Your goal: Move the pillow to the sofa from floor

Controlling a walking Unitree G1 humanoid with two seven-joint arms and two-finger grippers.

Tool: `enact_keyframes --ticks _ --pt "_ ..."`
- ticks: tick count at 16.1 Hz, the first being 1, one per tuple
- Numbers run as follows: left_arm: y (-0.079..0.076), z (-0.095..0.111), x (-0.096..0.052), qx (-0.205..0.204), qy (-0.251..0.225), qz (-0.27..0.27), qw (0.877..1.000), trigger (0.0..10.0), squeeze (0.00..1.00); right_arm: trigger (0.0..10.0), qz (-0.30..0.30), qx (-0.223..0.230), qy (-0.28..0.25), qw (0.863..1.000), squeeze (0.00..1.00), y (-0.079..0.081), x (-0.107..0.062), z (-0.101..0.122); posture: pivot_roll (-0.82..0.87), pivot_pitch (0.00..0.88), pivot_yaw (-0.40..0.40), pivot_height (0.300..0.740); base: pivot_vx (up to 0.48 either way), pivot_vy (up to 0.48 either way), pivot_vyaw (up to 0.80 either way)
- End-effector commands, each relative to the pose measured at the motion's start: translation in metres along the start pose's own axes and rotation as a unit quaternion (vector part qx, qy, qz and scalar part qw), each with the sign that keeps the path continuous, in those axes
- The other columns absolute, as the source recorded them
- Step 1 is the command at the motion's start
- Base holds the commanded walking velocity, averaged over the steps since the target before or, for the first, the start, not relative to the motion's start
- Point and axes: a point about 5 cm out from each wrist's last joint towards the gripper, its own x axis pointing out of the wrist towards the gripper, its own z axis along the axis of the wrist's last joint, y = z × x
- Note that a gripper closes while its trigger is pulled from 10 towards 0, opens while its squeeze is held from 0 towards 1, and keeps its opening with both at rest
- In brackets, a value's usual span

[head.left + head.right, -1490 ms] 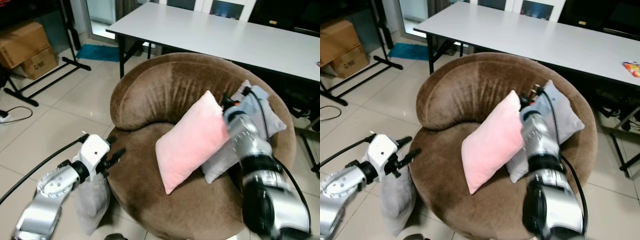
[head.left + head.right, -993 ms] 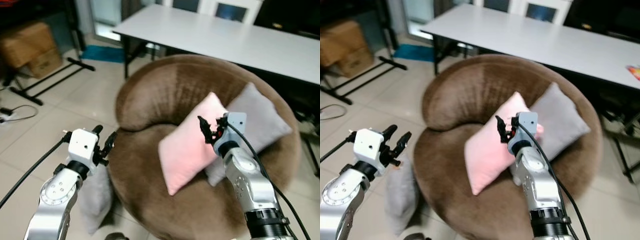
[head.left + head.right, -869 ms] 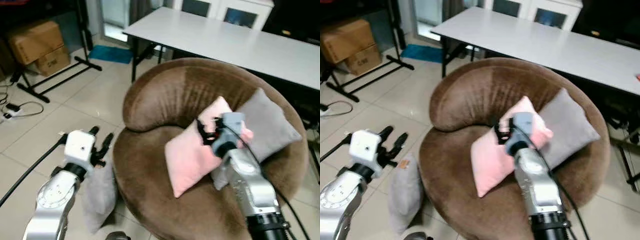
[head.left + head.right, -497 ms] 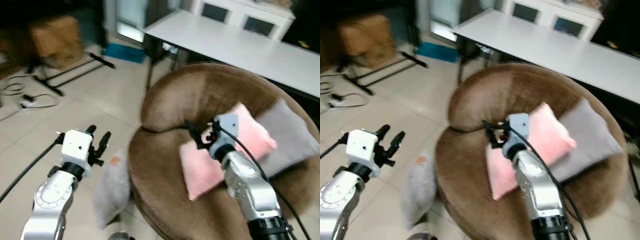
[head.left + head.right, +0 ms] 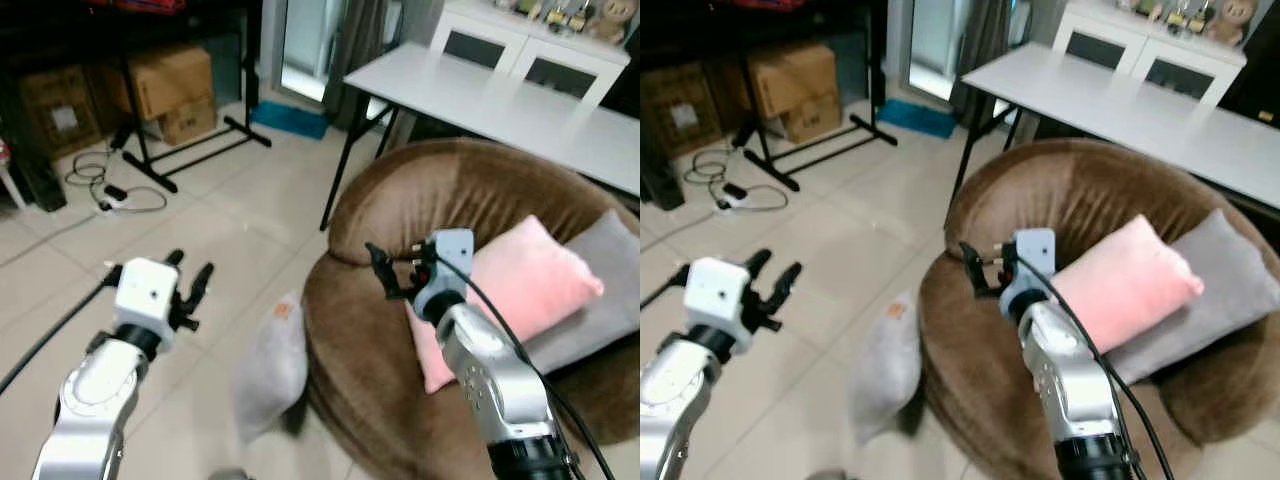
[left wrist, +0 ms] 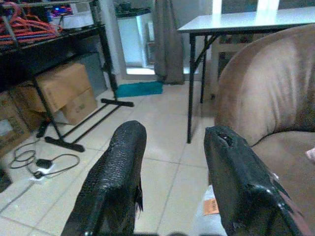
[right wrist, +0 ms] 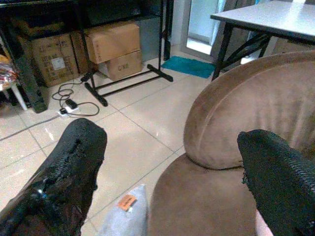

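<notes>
here, a grey pillow (image 5: 268,368) is lying on the tiled floor (image 5: 200,240), leaning against the left flank of the round brown sofa (image 5: 440,200); a small orange tag is showing near its top edge; nothing is gripping it.

on the sofa seat, a pink cushion (image 5: 510,290) is resting tilted, overlapping a grey cushion (image 5: 610,300) lying behind and to its right.

the right gripper (image 5: 390,270) is hovering over the sofa's front left rim, just beside the pink cushion's left end; its fingers are spread wide apart and holding nothing; in the right wrist view the two black fingers (image 7: 74,162) are framing the sofa back, the floor and the grey pillow's tagged corner below.

the left gripper (image 5: 188,275) is hanging over open floor, well apart from the sofa and up-left of the grey pillow; its fingers are parted with a clear gap and are empty; in the left wrist view the fingers (image 6: 118,187) are pointing toward the table legs and the sofa's side.

a white table (image 5: 500,90) is standing behind the sofa; cardboard boxes (image 5: 170,85) are sitting under a dark rack at far left; a black stand base (image 5: 190,150) and a cable (image 5: 110,190) are lying on the floor; a blue mat (image 5: 288,118) is lying by the doorway.
</notes>
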Motion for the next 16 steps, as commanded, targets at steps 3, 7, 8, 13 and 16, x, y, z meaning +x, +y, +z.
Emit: enact_keyframes --ticks 3,7,8,13,16 --pt "-0.004 0.001 0.005 0.008 -0.008 0.015 1.000 10.0 0.00 10.0 -0.057 0.006 0.012 0.998 0.00 -0.018 -0.001 -0.002 0.08 0.000 -0.108 0.740 0.000 0.105 0.00" --pt "-0.002 0.003 0.007 -0.011 -0.019 0.029 0.999 10.0 0.00 10.0 -0.026 -0.022 -0.001 0.999 0.00 -0.009 0.000 0.002 0.08 0.000 -0.108 0.740 0.066 0.000 0.12" --pt "-0.002 0.005 0.007 -0.014 -0.024 0.028 0.999 10.0 0.00 10.0 -0.016 -0.020 -0.004 1.000 0.00 -0.006 0.000 0.002 0.08 0.000 -0.110 0.740 0.352 0.000 0.80" --pt "-0.001 0.005 0.007 -0.015 -0.025 0.027 0.999 10.0 0.00 10.0 -0.015 -0.004 -0.009 1.000 0.00 -0.004 0.002 0.003 0.09 0.000 -0.114 0.740 0.400 0.000 0.64" --pt "-0.001 0.004 0.006 -0.013 -0.024 0.025 0.999 10.0 0.00 10.0 -0.017 0.000 -0.011 1.000 0.00 -0.006 0.002 0.004 0.09 0.000 -0.117 0.740 0.415 0.000 0.00"
